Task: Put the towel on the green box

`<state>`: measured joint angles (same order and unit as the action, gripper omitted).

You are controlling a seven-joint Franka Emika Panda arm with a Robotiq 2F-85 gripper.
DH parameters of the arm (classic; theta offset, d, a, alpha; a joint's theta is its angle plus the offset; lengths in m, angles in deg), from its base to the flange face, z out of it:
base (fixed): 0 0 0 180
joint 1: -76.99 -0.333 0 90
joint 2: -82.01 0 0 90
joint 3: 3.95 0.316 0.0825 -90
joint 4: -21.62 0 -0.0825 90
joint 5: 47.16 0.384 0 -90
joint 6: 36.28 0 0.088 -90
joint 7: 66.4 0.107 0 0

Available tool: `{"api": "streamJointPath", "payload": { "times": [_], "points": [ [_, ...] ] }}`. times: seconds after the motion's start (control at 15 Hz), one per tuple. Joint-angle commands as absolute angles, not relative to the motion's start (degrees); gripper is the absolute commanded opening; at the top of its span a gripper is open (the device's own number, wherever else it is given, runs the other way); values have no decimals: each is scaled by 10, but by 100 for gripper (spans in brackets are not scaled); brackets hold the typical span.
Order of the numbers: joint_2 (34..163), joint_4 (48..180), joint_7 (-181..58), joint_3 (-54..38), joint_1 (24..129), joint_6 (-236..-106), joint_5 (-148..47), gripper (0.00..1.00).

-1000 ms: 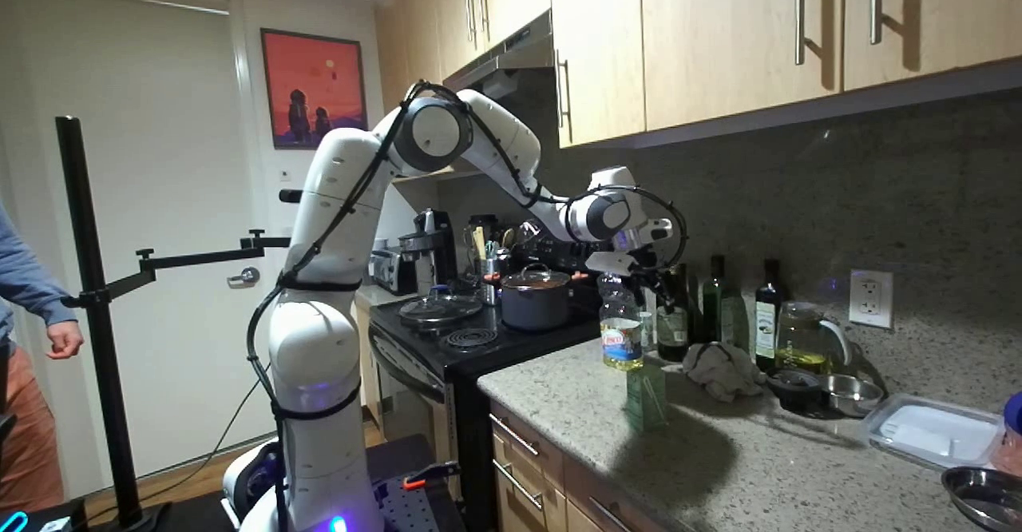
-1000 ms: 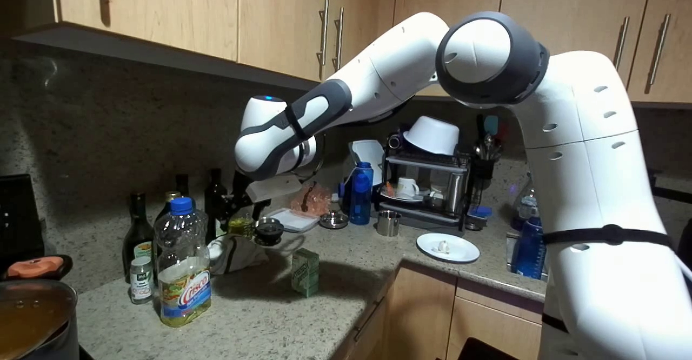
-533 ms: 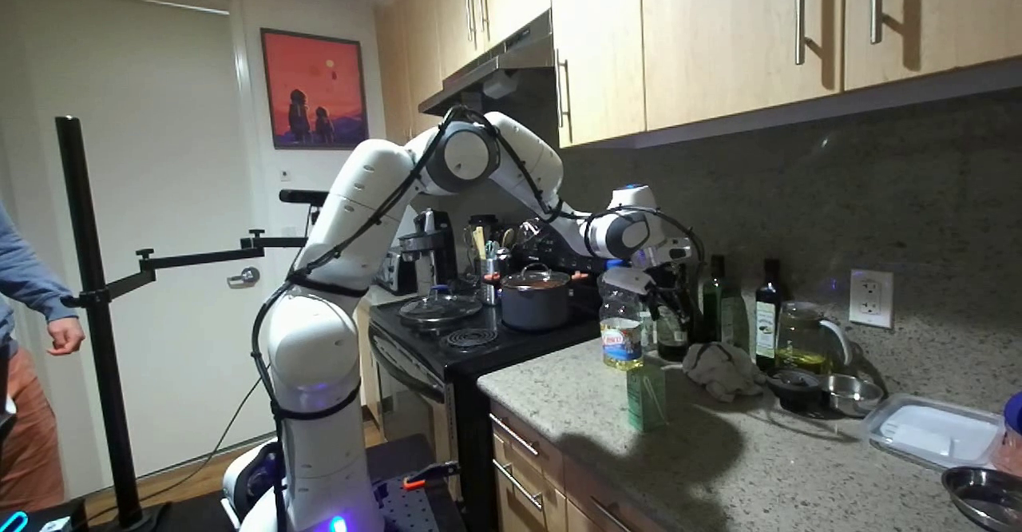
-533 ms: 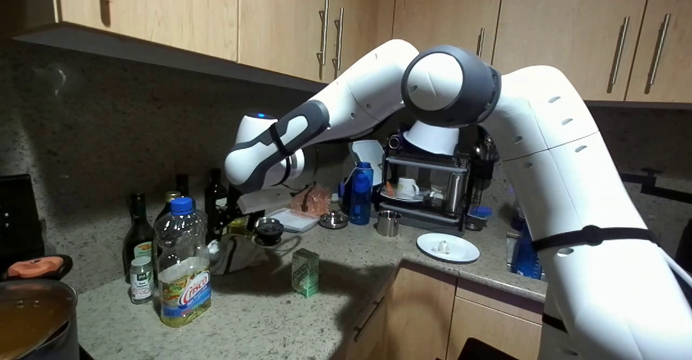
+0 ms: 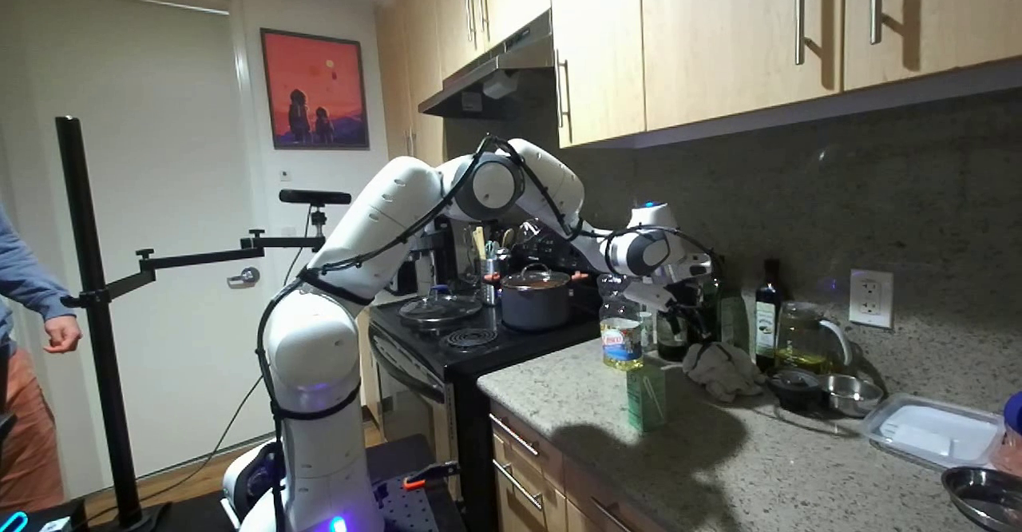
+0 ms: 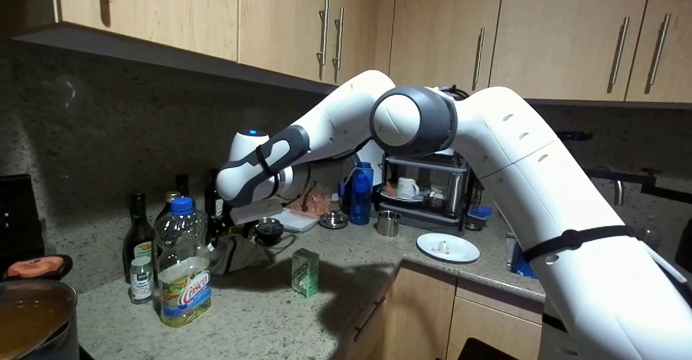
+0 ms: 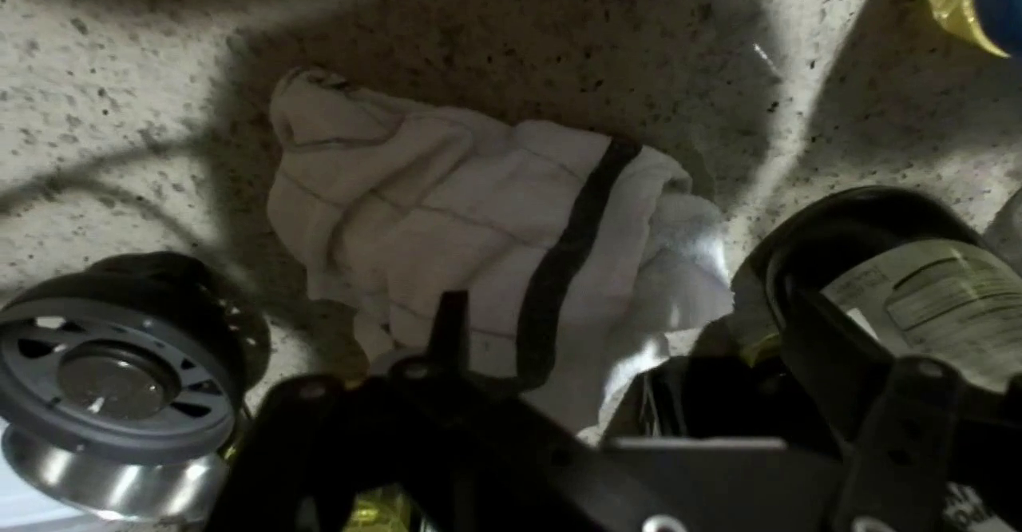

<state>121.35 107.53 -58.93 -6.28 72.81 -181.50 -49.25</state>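
Hand [image 7: 631, 308] agape, just above the crumpled white towel [image 7: 471, 212] on the speckled counter [image 5: 551, 380]

Unevenly lit, a pale, speckled kitchen worktop [image 5: 551, 388] is backed along its rear edge by a darker speckled wall [image 5: 918, 188], into which a white outlet [image 5: 871, 299] is set. Upper cabinets [image 5: 742, 45] of pale wood, fitted with long metal handles [image 5: 799, 9], are hung above that edge. Drawers [image 5: 527, 468] are built in beneath the front edge; more wood fronts [image 6: 424, 306] are seen, in an exterior view, past the inner corner. Beside the end corner, a black stove [image 5: 479, 360] is overhung by a range hood [image 5: 523, 53]. Beyond that corner, a framed red poster [image 5: 314, 89] is hung beside a white door [image 5: 176, 172]. A broad shadow [image 5: 639, 468] is cast across the worktop.
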Motion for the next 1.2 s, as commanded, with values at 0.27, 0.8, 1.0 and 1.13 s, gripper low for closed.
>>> {"api": "streamJointPath", "payload": {
  "times": [0.27, 0.8, 1.0, 1.13],
  "points": [
    [1271, 1003, -563, -74, 723, -1795, -492, 54],
    [1247, 1006, -557, -77, 721, -1821, -492, 1],
    [1226, 1014, -543, -78, 723, -1834, -489, 4],
    [1213, 1019, -534, -80, 724, -1840, -488, 4]
  ]
}}
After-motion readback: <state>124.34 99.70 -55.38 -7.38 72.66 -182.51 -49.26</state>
